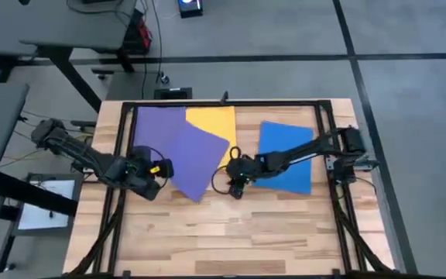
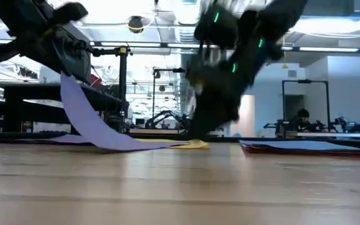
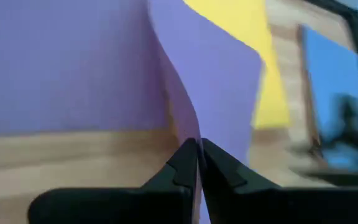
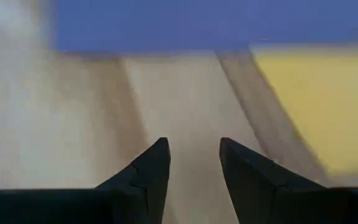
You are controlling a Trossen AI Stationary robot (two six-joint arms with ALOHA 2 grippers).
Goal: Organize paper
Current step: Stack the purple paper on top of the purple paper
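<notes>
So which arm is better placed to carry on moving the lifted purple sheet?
The left. The left gripper is shut on the purple sheet's edge, which curves up off the table. The right gripper is open and empty over bare wood beside the yellow sheet.

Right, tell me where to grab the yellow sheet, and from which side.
Take the yellow sheet at its bare corner nearest the right gripper, coming in low from that side. It lies flat, and the tilted purple sheet that the left gripper has pinched and lifted covers its other edge. The right gripper's fingers are open over bare wood beside that corner.
</notes>
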